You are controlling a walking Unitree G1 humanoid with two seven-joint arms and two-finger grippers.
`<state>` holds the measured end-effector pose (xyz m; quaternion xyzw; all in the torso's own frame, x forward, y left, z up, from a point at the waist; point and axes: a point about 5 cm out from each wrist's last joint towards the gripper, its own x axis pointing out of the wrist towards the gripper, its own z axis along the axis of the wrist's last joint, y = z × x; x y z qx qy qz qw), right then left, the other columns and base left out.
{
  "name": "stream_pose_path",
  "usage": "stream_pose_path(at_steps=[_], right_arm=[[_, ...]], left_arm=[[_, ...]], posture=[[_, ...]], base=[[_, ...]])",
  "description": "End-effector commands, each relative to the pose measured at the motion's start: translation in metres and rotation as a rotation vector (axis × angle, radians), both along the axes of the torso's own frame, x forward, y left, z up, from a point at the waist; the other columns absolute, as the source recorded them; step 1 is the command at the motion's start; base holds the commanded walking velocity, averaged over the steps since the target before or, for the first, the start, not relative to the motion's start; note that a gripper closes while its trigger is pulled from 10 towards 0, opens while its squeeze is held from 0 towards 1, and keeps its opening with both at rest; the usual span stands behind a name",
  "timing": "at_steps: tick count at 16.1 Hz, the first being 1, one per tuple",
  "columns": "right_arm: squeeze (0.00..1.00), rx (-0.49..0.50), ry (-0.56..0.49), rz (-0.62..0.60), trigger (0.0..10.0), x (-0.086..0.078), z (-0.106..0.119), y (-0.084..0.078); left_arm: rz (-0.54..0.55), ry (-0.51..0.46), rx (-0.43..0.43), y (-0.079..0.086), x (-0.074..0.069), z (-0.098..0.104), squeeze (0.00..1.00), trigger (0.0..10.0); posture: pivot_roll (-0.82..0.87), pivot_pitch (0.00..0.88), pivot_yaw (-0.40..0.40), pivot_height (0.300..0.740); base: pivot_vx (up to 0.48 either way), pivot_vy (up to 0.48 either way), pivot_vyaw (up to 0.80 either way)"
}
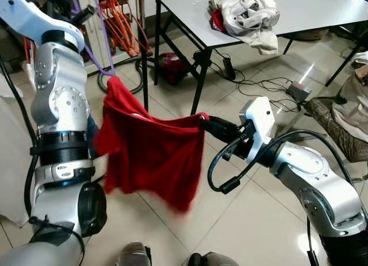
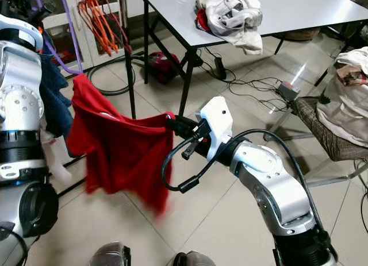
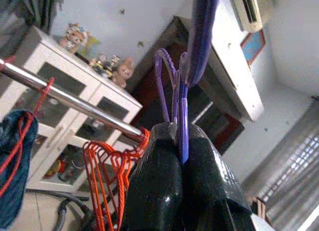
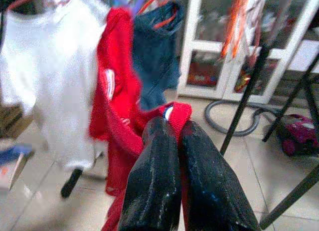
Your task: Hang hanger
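Right tool [image 1: 202, 121] clenched on a corner of the red garment [image 1: 150, 157], stretched sideways from the purple hanger [image 1: 102, 45] above the floor. Left tool [image 3: 178, 141] raised, clamped on that hanger's hook beside the metal rail [image 3: 70, 99]. From the right wrist: white shirt [image 4: 47, 66] and blue garment [image 4: 154, 51] hanging behind. Clothes pile [image 1: 247, 16] on the table [image 1: 310, 7].

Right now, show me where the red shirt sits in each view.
Left eye: red shirt centre-left, pinched by the right gripper.
Right eye: left of centre.
Left wrist: not in it.
Right wrist: centre, between the fingers.
Shared landmark: orange hangers.
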<state>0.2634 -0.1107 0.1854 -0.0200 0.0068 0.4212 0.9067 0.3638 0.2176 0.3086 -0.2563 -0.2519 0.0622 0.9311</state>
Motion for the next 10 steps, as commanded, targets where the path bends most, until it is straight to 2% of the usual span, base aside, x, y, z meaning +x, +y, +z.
stream_pose_path(at_steps=[1,2,3,4,5,6,7,8,9,10], right_arm=[[0.00,0.040,-0.052,-0.082,0.0,0.007,0.014,-0.005],[0.00,0.091,-0.062,-0.122,0.0,0.012,0.020,-0.006],[0.00,0.159,-0.069,-0.155,0.0,0.016,0.028,-0.002],[0.00,0.225,-0.073,-0.142,0.0,0.016,0.035,0.005],[0.00,0.378,-0.054,0.017,0.0,0.003,0.052,0.028],[0.00,0.438,-0.024,0.201,0.0,-0.015,0.060,0.042],[0.00,0.439,-0.012,0.264,0.0,-0.022,0.061,0.046],[0.00,0.414,0.023,0.377,0.0,-0.035,0.056,0.051],[0.00,0.358,0.077,0.446,0.0,-0.047,0.043,0.054],[0.00,0.336,0.109,0.469,0.0,-0.051,0.036,0.056]], left_arm=[[-0.025,-0.029,0.029,-0.014,-0.001,0.009,0.00,10.0],[-0.039,-0.052,0.002,-0.022,-0.003,0.008,0.00,10.0],[0.056,0.003,0.013,-0.029,-0.004,-0.001,0.00,10.0],[0.146,0.018,0.053,-0.034,-0.006,-0.007,0.00,10.0],[0.223,0.029,0.098,-0.045,-0.007,-0.021,0.00,10.0],[0.268,0.038,0.069,-0.045,-0.007,-0.028,0.00,10.0],[0.290,0.043,0.044,-0.043,-0.007,-0.030,0.00,10.0],[0.334,0.049,-0.055,-0.034,-0.007,-0.029,0.00,10.0],[0.355,0.047,-0.198,-0.023,-0.005,-0.023,0.00,10.0],[0.338,0.046,-0.295,-0.018,-0.002,-0.021,0.00,10.0]], posture=[[0.02,0.038,-0.056,0.740],[0.03,0.040,-0.059,0.740],[0.03,0.041,-0.063,0.740],[0.03,0.042,-0.064,0.740],[0.03,0.043,-0.064,0.740],[0.02,0.045,-0.061,0.740],[0.02,0.045,-0.061,0.740],[0.02,0.046,-0.060,0.740],[0.02,0.047,-0.060,0.740],[0.02,0.049,-0.062,0.740]], base=[[0.000,0.000,0.00],[0.000,0.000,0.00],[0.000,0.000,0.00],[0.000,0.000,0.00],[0.000,0.000,0.00],[0.000,0.000,0.00],[0.000,0.000,0.00],[0.000,0.000,0.00],[0.000,0.000,0.00],[0.000,0.000,0.00]])
